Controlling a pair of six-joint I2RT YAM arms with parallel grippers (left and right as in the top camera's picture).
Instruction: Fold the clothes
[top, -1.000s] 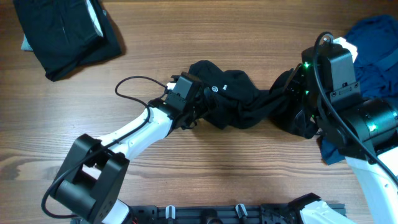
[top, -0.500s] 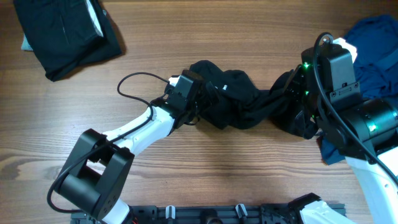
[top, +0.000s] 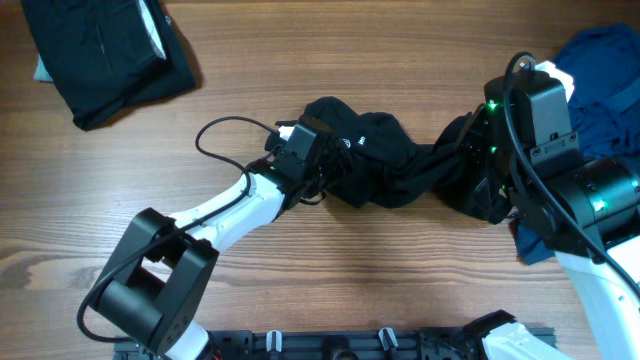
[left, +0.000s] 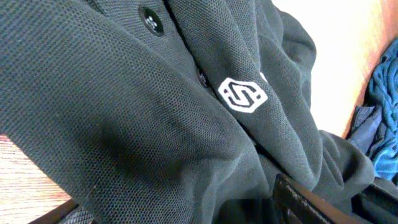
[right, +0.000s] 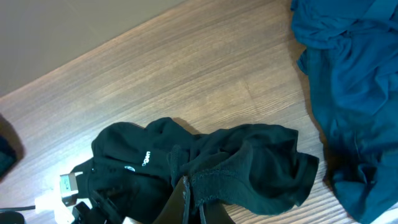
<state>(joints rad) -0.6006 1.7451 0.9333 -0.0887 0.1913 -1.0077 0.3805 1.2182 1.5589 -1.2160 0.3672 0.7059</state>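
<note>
1. crumpled black polo shirt lies stretched across the middle of the wooden surface.
2. left tool is buried in its left end; it is still open.
3. right tool is clenched on its right end.

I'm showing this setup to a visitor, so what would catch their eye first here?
A crumpled black shirt stretches across the middle of the wooden table, with the left gripper at its left end and the right gripper at its right. Its white hexagon logo stands out in the left wrist view. A blue garment lies heaped at the right edge, and a folded dark pile sits top left.
</note>
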